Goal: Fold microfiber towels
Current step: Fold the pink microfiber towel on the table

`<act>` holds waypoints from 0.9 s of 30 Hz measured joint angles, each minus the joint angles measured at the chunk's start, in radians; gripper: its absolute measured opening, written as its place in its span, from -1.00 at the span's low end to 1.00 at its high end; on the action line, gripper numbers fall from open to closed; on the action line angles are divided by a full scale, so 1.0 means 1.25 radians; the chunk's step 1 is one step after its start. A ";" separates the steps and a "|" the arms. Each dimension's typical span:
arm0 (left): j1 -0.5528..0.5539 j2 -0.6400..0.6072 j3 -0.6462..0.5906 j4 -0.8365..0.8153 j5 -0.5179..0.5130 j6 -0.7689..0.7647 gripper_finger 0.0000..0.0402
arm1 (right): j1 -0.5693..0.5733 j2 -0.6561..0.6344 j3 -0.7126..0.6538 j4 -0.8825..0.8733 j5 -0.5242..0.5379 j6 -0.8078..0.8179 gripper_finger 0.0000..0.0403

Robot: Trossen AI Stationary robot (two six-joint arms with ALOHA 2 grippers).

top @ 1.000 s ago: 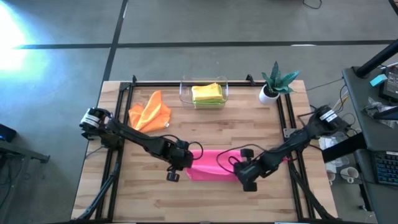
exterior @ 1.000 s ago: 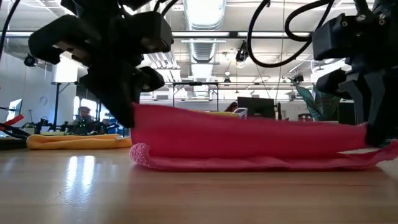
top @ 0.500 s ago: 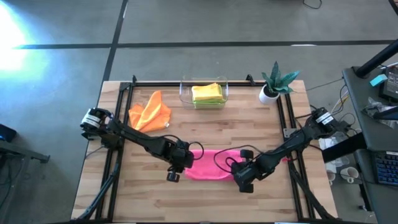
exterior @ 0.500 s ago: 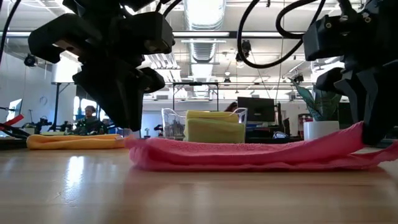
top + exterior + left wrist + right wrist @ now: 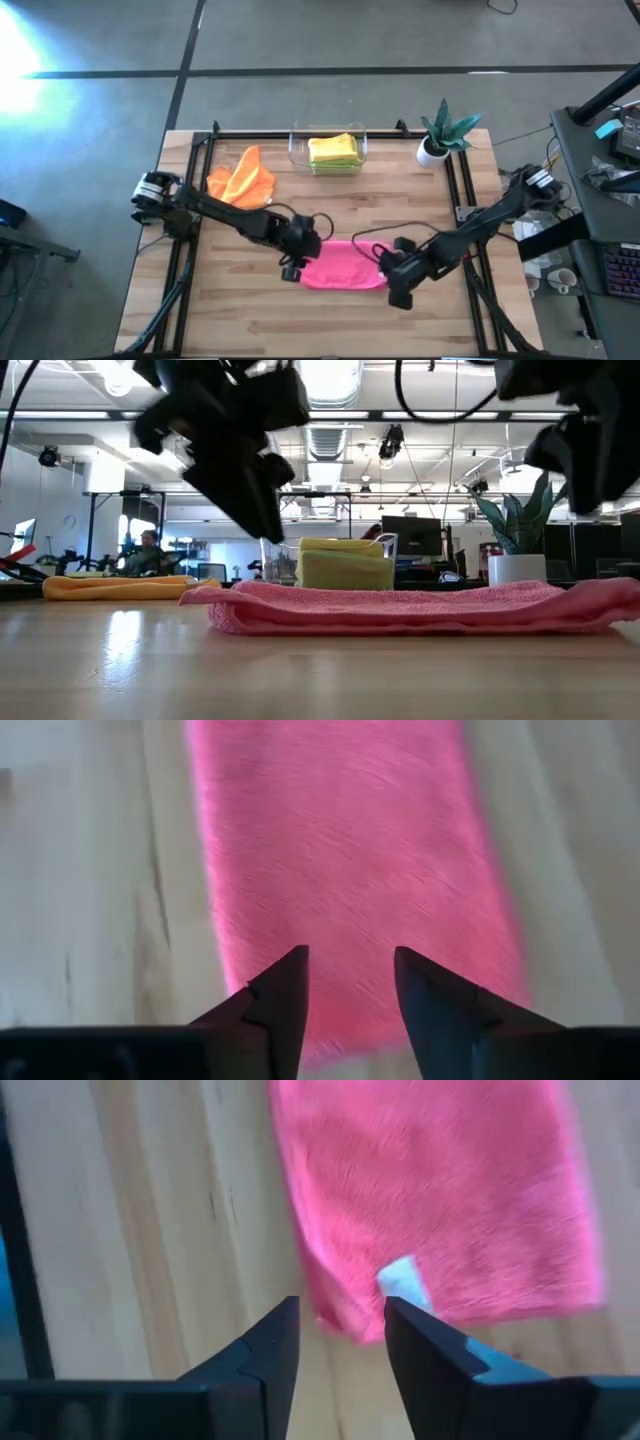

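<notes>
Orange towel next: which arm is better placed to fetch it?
Left. The orange towel lies on the left arm's side, close behind the left tool; the right tool sits across the pink towel.

You see the pink towel (image 5: 420, 608) lying folded and flat along the counter (image 5: 300, 675), with nothing gripping it. The left hand (image 5: 240, 450) hangs above its one end, clear of the cloth, and the right hand (image 5: 590, 430) hangs above the other end. Behind it stands a clear bin (image 5: 330, 563) holding yellow and green towels (image 5: 345, 565). The orange towel (image 5: 115, 587) lies toward the far edge, and a potted plant (image 5: 515, 540) stands there too.
</notes>
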 joint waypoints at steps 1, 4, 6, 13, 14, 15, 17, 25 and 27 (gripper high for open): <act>0.013 0.005 -0.006 0.015 0.013 -0.011 -0.35 | 0.002 -0.016 0.000 -0.003 0.019 0.007 -0.31; 0.042 0.031 -0.021 0.043 0.083 -0.034 -0.42 | 0.002 -0.060 0.000 -0.008 0.076 0.029 -0.32; 0.050 0.049 -0.027 0.044 0.120 -0.047 -0.48 | 0.002 -0.082 0.000 -0.010 0.093 0.034 -0.34; 0.063 0.112 -0.029 0.047 0.124 -0.031 -0.71 | 0.001 -0.106 -0.002 -0.016 0.112 0.034 -0.43; 0.066 0.116 -0.028 0.048 0.116 -0.031 -0.74 | 0.001 -0.105 -0.002 -0.016 0.113 0.034 -0.44; 0.070 0.118 -0.028 0.048 0.106 -0.028 -0.77 | 0.001 -0.103 -0.002 -0.018 0.113 0.033 -0.45; 0.077 0.119 -0.028 0.045 0.050 -0.025 -0.82 | 0.001 -0.093 -0.002 -0.023 0.114 0.032 -0.47; 0.137 0.125 -0.030 0.003 -0.365 0.156 -0.91 | -0.003 -0.048 -0.002 -0.032 0.141 0.061 -0.48; 0.158 0.125 -0.021 0.003 -0.440 0.179 -0.91 | -0.009 -0.036 -0.002 -0.039 0.151 0.099 -0.48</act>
